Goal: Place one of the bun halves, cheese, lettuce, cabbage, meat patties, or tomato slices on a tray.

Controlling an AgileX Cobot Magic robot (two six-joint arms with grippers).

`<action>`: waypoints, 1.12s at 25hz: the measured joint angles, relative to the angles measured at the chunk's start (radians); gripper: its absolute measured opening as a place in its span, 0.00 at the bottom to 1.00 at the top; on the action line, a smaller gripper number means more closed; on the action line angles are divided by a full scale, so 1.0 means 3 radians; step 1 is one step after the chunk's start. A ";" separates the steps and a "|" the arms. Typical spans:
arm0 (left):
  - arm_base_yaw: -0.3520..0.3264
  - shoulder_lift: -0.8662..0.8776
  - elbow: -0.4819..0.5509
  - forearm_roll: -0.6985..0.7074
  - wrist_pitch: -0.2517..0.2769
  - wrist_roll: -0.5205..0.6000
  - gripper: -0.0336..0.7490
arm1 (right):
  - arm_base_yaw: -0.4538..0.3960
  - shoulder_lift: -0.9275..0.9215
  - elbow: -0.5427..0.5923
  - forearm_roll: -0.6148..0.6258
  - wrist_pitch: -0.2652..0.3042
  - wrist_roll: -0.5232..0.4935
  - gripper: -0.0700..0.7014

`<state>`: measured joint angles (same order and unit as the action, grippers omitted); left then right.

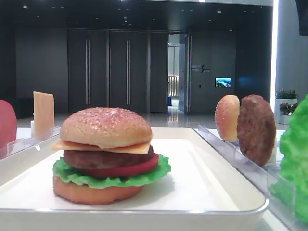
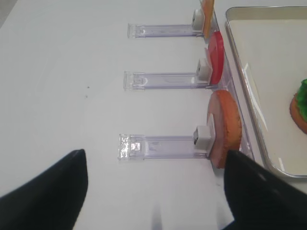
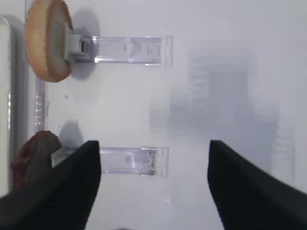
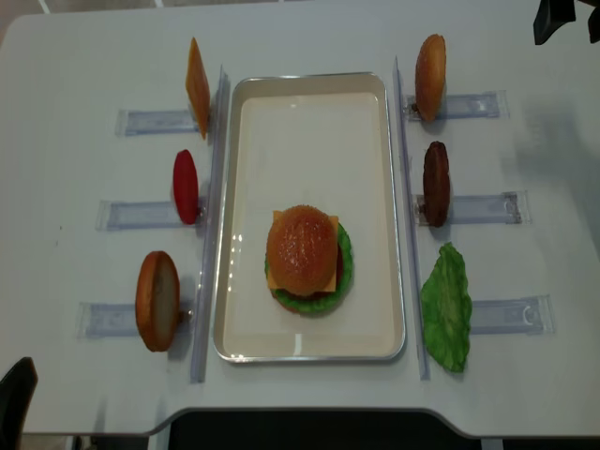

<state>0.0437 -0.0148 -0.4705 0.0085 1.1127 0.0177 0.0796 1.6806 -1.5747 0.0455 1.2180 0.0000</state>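
Observation:
On the white tray point(image 4: 309, 112) stands a stacked burger: seeded top bun point(image 4: 302, 246) over cheese point(image 1: 137, 148), a meat patty point(image 1: 106, 158), tomato point(image 1: 126, 170), lettuce point(image 4: 345, 258) and a bottom bun point(image 1: 94, 192). In the racks stand upright a cheese slice point(image 4: 197, 86), a tomato slice point(image 4: 186, 186), bun halves point(image 4: 157, 300) point(image 4: 430, 77), a patty point(image 4: 436, 183) and a lettuce leaf point(image 4: 446, 307). Cabbage is out of view. My left gripper point(image 2: 154, 153) is open and empty over bare table left of the racks. My right gripper point(image 3: 153, 143) is open and empty at the far right.
Clear plastic slotted racks point(image 4: 150, 121) point(image 4: 478, 208) line both long sides of the tray. In the right wrist view one rack point(image 3: 129, 160) lies between the fingers' line and the patty point(image 3: 33, 158). The table's front edge point(image 4: 300, 412) is near.

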 joint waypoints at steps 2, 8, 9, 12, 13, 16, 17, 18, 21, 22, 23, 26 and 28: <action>0.0000 0.0000 0.0000 0.0000 0.0000 0.0000 0.93 | 0.0000 -0.0015 0.0027 -0.0060 0.0000 0.0000 0.68; 0.0000 0.0000 0.0000 0.0000 0.0000 0.0000 0.93 | 0.0000 -0.0329 0.0582 -0.0113 -0.0004 0.0000 0.68; 0.0000 0.0000 0.0000 0.0000 0.0000 0.0000 0.93 | 0.0000 -0.0414 0.0709 -0.0113 0.0000 0.0000 0.68; 0.0000 0.0000 0.0000 0.0000 0.0000 0.0000 0.93 | 0.0000 -0.0639 0.1059 -0.0113 0.0000 0.0047 0.68; 0.0000 0.0000 0.0000 0.0000 0.0000 0.0000 0.93 | 0.0000 -0.0694 0.1185 -0.0113 0.0000 0.0065 0.68; 0.0000 0.0000 0.0000 0.0000 0.0000 0.0000 0.93 | 0.0000 -0.0878 0.1512 -0.0113 -0.0005 0.0117 0.68; 0.0000 0.0000 0.0000 0.0000 0.0000 0.0000 0.93 | 0.0000 -0.0932 0.1611 -0.0113 -0.0005 0.0124 0.68; 0.0000 0.0000 0.0000 0.0000 0.0000 0.0000 0.93 | 0.0000 -0.1004 0.1701 -0.0113 -0.0005 0.0129 0.68; 0.0000 0.0000 0.0000 0.0000 0.0000 0.0000 0.93 | 0.0000 -0.1244 0.1916 -0.0113 -0.0008 0.0132 0.68; 0.0000 0.0000 0.0000 0.0000 0.0000 0.0000 0.93 | 0.0000 -0.1347 0.1985 -0.0113 -0.0008 0.0134 0.68; 0.0000 0.0000 0.0000 0.0000 0.0000 0.0000 0.93 | 0.0000 -0.1461 0.2041 -0.0113 -0.0008 0.0136 0.68; 0.0000 0.0000 0.0000 0.0000 0.0000 0.0000 0.93 | 0.0000 -0.1833 0.2229 -0.0113 -0.0005 0.0141 0.68; 0.0000 0.0000 0.0000 0.0000 0.0000 0.0000 0.93 | 0.0000 -0.2104 0.2353 -0.0113 -0.0001 0.0158 0.68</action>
<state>0.0437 -0.0148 -0.4705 0.0085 1.1127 0.0177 0.0796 1.0494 -0.8689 0.0115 1.2176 0.0474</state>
